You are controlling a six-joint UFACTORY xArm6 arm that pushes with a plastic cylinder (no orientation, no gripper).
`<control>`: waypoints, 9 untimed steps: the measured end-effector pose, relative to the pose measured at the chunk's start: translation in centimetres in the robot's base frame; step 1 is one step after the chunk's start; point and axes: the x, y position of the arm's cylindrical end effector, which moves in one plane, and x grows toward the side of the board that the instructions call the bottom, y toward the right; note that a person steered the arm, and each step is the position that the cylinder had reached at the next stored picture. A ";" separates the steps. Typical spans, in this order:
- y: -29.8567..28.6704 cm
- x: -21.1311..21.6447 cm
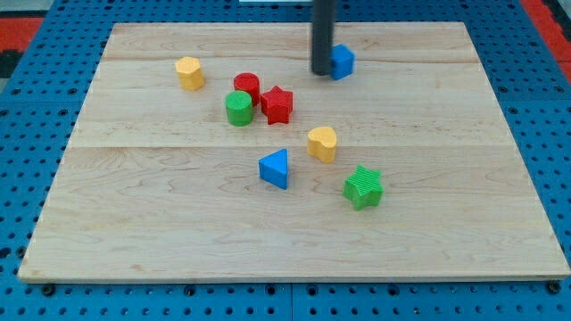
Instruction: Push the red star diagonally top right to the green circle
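The red star (277, 104) lies on the wooden board, just right of the green circle (238, 108) and almost touching it. A red circle (247, 86) sits right above the green circle, between the two. My tip (320, 71) is at the view's top, up and to the right of the red star, apart from it. The tip stands right against the left side of a blue block (342, 61).
A yellow hexagon-like block (189, 72) lies at the upper left. A yellow heart-like block (322, 143), a blue triangle (276, 168) and a green star (363, 186) lie below the red star. The board (134, 232) is edged by blue pegboard.
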 end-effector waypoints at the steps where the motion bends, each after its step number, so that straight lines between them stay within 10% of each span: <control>1: 4.1 -1.9; 2: 7.0 -1.5; 4: -4.8 10.9; 9: -12.0 8.4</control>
